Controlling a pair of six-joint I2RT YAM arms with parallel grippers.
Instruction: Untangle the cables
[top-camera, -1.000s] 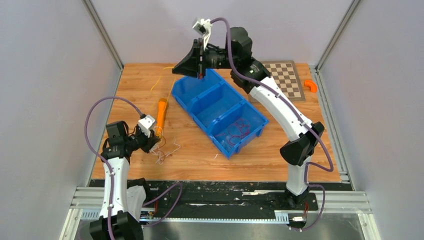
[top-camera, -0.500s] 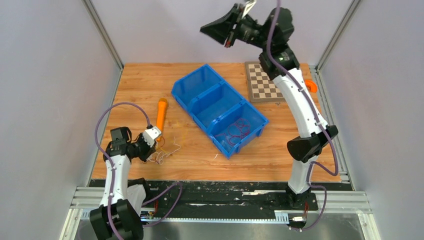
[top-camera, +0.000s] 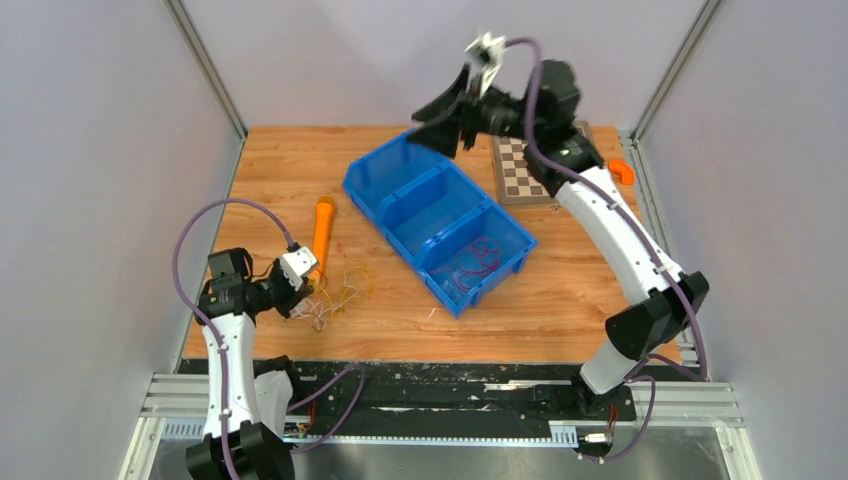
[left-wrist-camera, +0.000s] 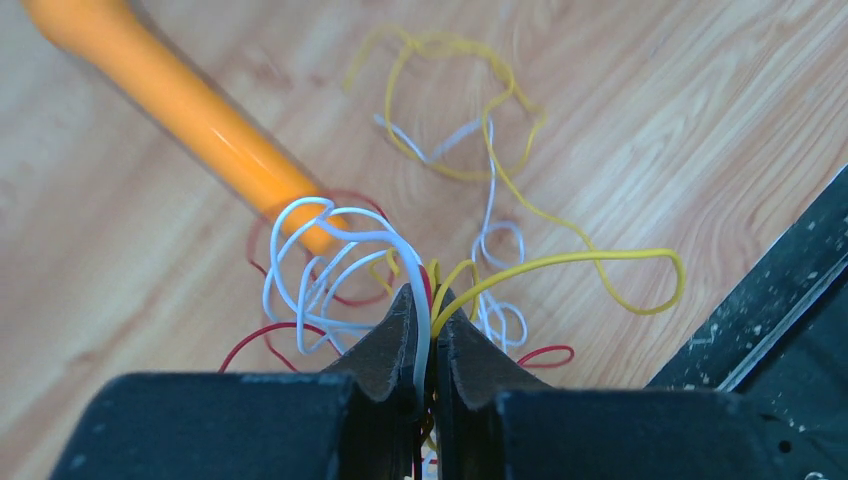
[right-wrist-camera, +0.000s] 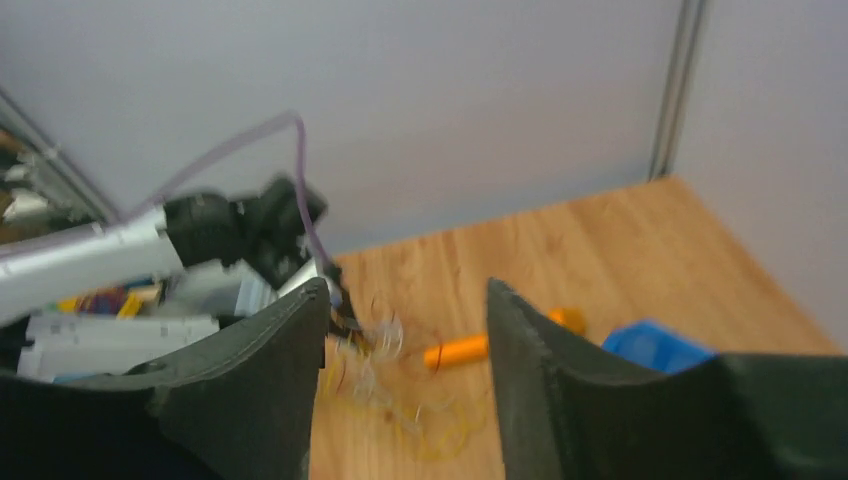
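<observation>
The cables form a small tangle of white, red and yellow wire on the wood near the front left. My left gripper is shut on them. In the left wrist view white, red and yellow strands run between the closed tips of the left gripper, and a long yellow loop trails to the right. My right gripper hangs high over the far end of the blue bin, open and holding nothing. Through the gap of the right gripper the tangle appears blurred.
A blue three-part bin lies diagonally mid-table, with red cables in its nearest compartment. An orange-handled tool lies just beyond the tangle and touches it in the left wrist view. A chessboard and an orange piece sit far right.
The right gripper swung right over the bin's far end, then opened. Yellow loops now lie beside the tangle. The left gripper closed tighter and shifted slightly.
</observation>
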